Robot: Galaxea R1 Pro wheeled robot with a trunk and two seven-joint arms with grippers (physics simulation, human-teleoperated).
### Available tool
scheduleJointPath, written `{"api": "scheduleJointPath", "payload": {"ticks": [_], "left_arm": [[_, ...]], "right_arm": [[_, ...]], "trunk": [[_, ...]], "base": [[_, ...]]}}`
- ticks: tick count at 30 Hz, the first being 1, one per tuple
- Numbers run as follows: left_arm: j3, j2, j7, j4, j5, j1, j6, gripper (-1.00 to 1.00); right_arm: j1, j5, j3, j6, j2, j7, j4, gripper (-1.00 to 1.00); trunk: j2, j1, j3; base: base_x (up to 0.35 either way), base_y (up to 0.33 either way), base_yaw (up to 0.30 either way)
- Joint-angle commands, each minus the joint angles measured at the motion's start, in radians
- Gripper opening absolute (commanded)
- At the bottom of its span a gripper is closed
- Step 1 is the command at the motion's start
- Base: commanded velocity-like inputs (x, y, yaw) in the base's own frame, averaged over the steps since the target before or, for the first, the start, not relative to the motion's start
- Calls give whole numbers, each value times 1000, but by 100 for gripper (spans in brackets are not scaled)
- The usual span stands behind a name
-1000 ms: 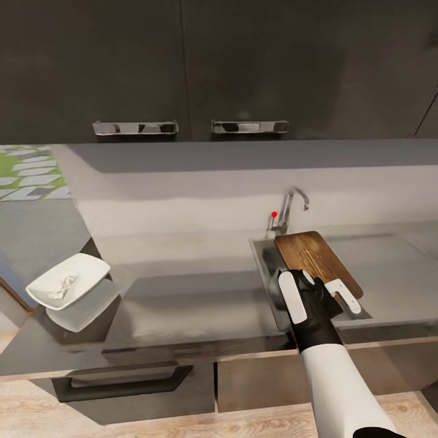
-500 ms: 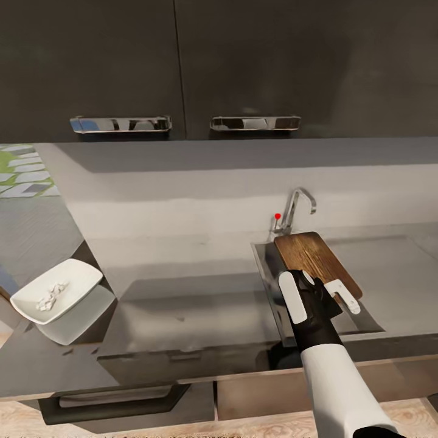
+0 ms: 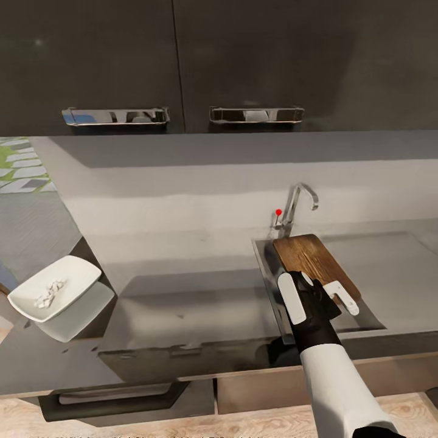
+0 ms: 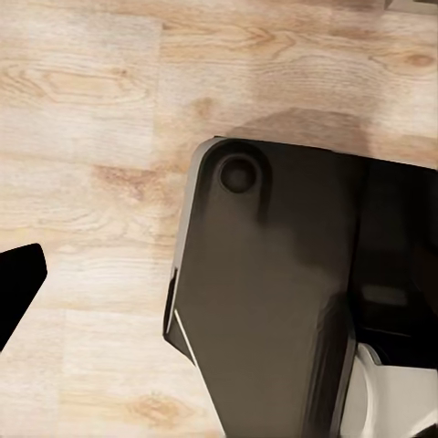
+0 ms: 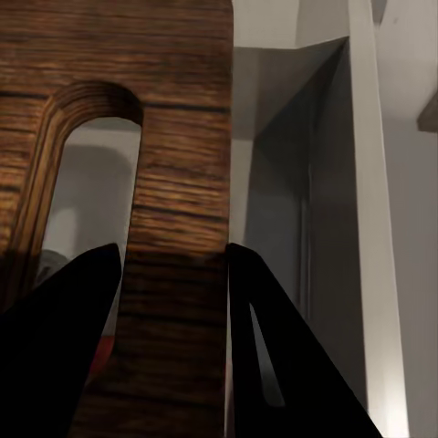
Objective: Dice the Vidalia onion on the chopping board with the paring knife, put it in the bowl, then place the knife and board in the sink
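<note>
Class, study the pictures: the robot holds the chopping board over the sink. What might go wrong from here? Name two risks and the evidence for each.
1. The right gripper pinches only the narrow strip beside the slot of the chopping board, so the board may pivot or slip.
2. The board's far end lies close to the tap; lowering it into the sink may knock it.

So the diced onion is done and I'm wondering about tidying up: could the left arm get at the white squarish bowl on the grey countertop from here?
Probably yes. The white squarish bowl sits near the grey countertop edge on the robot's left with nothing around it, but the left wrist view faces the wooden floor, so the arm must first rise.
</note>
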Motion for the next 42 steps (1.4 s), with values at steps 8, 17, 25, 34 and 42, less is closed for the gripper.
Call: {"api": "scheduleJointPath", "payload": {"ticks": [8, 17, 25, 34, 42], "left_arm": [[1, 0, -6, -1, 7, 0, 0, 100], [1, 0, -6, -1, 7, 1, 0, 100], [1, 0, -6, -1, 7, 0, 0, 100], [1, 0, -6, -1, 7, 0, 0, 100], [1, 0, -6, -2, 7, 0, 0, 100]], "right_arm": [[-1, -2, -2, 7, 1, -3, -1, -100], [-1, -2, -2, 7, 1, -4, -1, -100], [-1, -2, -2, 7, 1, -4, -1, -100], [-1, -2, -2, 7, 1, -4, -1, -100], [-1, -3, -2, 7, 1, -4, -1, -100]], "trunk": [[-2, 1, -15], [-2, 1, -29], [-2, 1, -42], [-2, 1, -56], [-2, 1, -69]], "base": [[0, 0, 0], [0, 0, 0], [0, 0, 0], [6, 0, 0], [133, 0, 0]]}}
